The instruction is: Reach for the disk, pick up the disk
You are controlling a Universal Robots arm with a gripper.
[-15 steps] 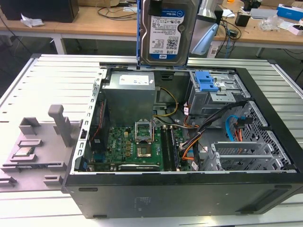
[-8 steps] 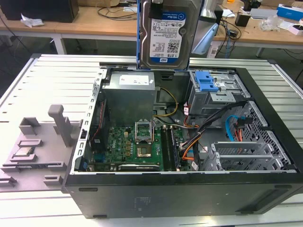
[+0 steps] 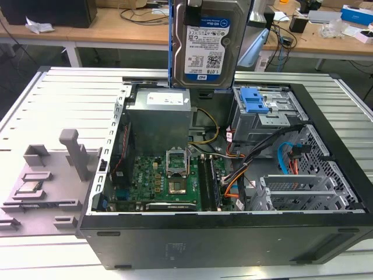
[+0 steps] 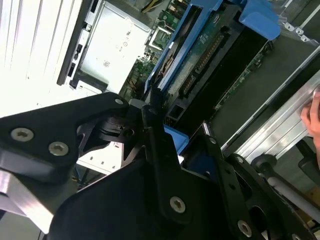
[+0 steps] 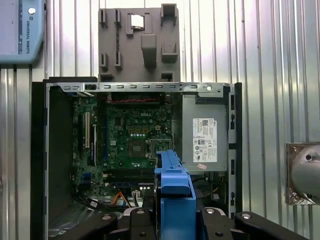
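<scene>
1. The disk [image 3: 208, 44] is pinched between the fingers [image 4: 156, 137] of the gripper [image 4: 155, 102]. They clamp its blue bracket [image 5: 174, 181] from both sides. It hangs on edge beneath them, its label facing the exterior camera.
2. Reaching and grasping look done. The disk is up in the air above the open computer case [image 3: 233, 239] and touches nothing inside it, so little of the pick-up seems left.
3. Straight below the fingers lie the power supply [image 3: 160, 111] and the motherboard [image 3: 169, 175]. The drive cage [image 3: 265, 116], with its blue latch [image 3: 255, 100], sits below and off to one side.
4. The cables [image 3: 250, 160] lie low in the case, well under the disk, so I judge nothing is in its way.
5. Farther from the fingers, a grey fixture [image 3: 49, 175] holding a processor chip [image 3: 29, 188] rests on the slatted table [image 3: 76, 96].
6. A person's hand [image 4: 313, 117] rests at the table's edge, well apart from the fingers.
</scene>
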